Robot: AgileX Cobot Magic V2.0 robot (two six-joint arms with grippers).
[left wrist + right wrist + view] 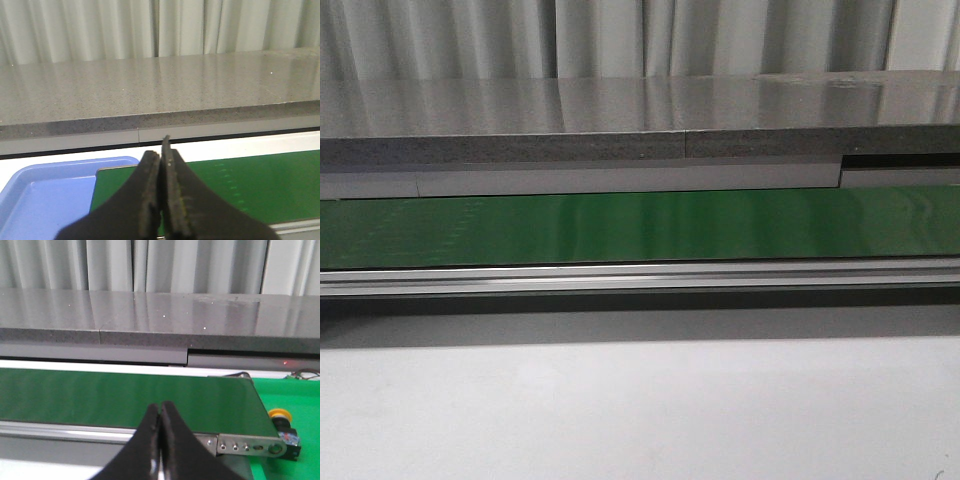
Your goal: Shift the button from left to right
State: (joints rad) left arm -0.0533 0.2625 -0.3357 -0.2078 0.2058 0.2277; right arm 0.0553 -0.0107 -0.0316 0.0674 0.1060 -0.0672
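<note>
Our left tool (161, 165) was closed, its two dark fingers pressed flat together with nothing between them; ahead of it lay the green belt (240, 185), and off to one side a blue tray (45, 195). Our right tool (160, 415) was likewise closed and empty. Beyond it, past the metal end bracket (245, 445) of the conveyor, the button (283, 426) stood on a green mat (300, 395), well apart from the fingers. It showed a round yellow-orange cap on a black boxy body. We judged it light, rigid and hard-shelled; the smooth cap looked slippery, so the flat sides of the body seemed the surer hold.
</note>
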